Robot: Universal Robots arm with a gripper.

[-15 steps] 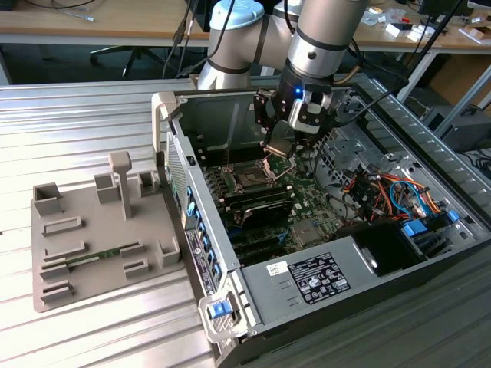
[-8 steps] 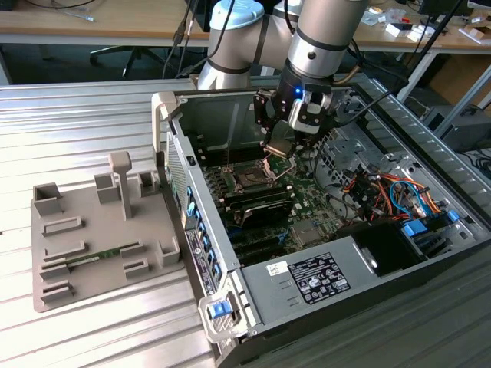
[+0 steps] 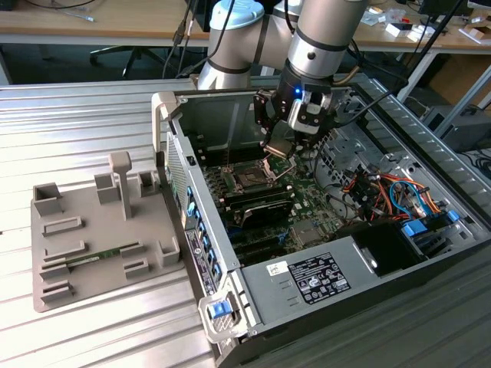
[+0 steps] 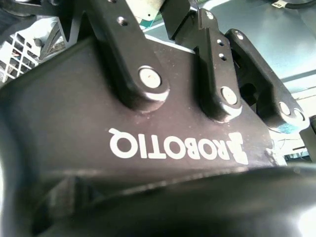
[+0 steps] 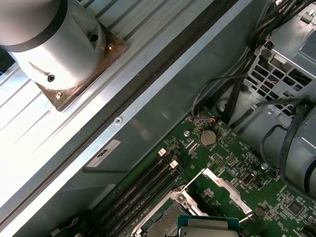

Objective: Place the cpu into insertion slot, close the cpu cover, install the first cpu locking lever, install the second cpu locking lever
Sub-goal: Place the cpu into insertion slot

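Cpu point(image 3: 279, 149) aslant in end effector point(image 3: 276, 143), near insertion slot point(image 3: 249, 182)

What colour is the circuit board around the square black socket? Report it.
Green circuit board, clearest in the first wrist view.

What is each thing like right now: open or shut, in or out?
gripper: shut on the cpu, above the slot.
cpu: held, not yet in the slot.
slot: empty.
cover: open, tilted up.
case: side open.
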